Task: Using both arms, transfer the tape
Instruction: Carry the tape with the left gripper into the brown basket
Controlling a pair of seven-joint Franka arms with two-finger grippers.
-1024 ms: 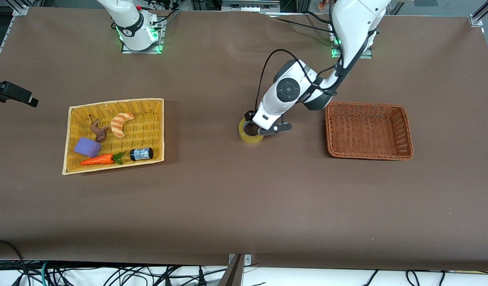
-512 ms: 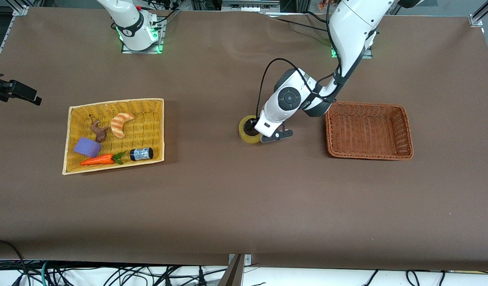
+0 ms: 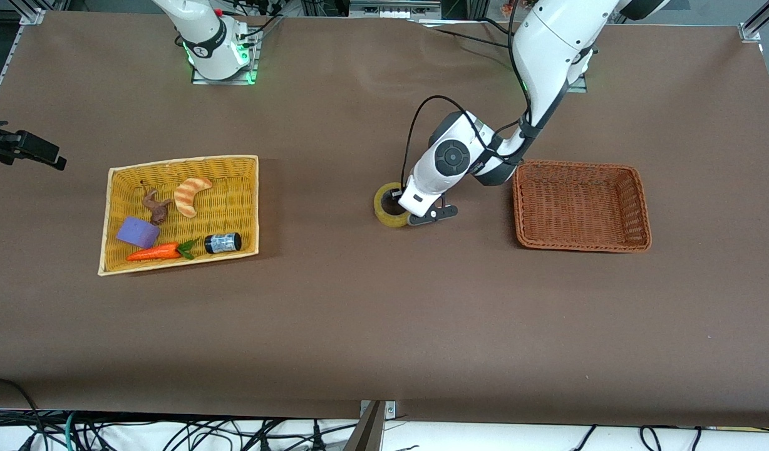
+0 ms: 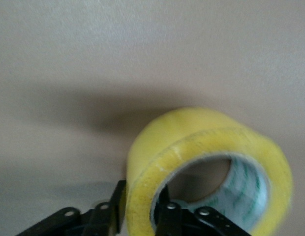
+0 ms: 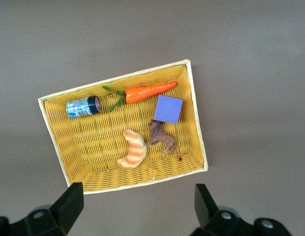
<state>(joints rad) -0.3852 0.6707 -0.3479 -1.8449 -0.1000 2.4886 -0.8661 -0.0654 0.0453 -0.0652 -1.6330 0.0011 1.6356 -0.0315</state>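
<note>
The tape (image 3: 384, 212) is a yellowish roll on the brown table, between the two baskets. My left gripper (image 3: 403, 209) is down on it. In the left wrist view the tape (image 4: 201, 137) is at the lower right and looks tilted. One finger (image 4: 110, 214) presses its outer face and the other sits inside the core, so my left gripper (image 4: 142, 209) is shut on the roll's wall. My right gripper (image 5: 137, 211) is open and empty, high over the table beside the yellow basket (image 5: 51, 125). Its black hand shows at the front view's edge (image 3: 27, 149).
The yellow basket (image 3: 247, 164) at the right arm's end holds a striped croissant toy (image 3: 190, 194), a brown animal figure, a purple block (image 3: 138, 232), a carrot and a small can. An empty brown wicker basket (image 3: 582, 245) stands beside the tape at the left arm's end.
My left gripper came down onto the tape and its fingers closed on the roll's wall. The tape shifted slightly toward the right arm's end. The right hand barely moved.
</note>
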